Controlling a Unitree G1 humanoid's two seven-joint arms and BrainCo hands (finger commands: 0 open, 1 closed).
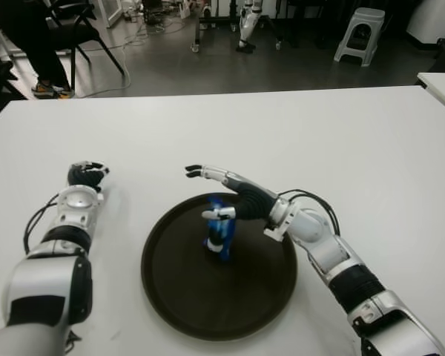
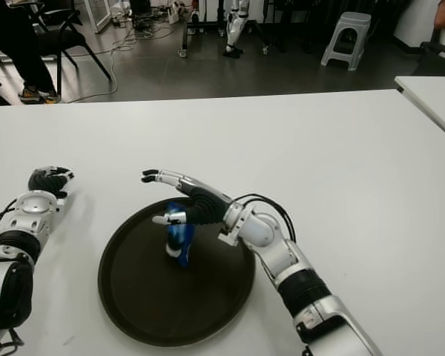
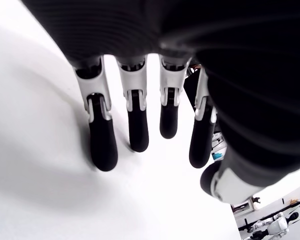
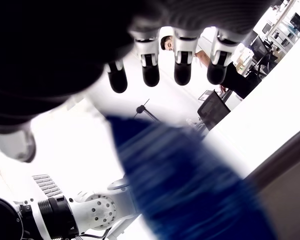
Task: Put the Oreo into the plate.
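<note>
A blue Oreo packet (image 1: 219,237) stands nearly upright on the dark round plate (image 1: 167,297), a little behind its centre. My right hand (image 1: 208,194) reaches in from the right, just above and behind the packet. Its fingers (image 1: 200,173) stretch out straight and spread, and the thumb tip sits by the packet's top. In the right wrist view the packet (image 4: 190,180) shows blurred below the palm, with the fingers (image 4: 182,70) uncurled above it. My left hand (image 1: 87,175) shows left of the plate over the white table, fingers (image 3: 137,125) relaxed and holding nothing.
The white table (image 1: 319,141) stretches wide behind and to the right of the plate. A second table's corner (image 1: 441,83) is at far right. Beyond the table are a person's legs by a chair (image 1: 37,52) and a grey stool (image 1: 360,33).
</note>
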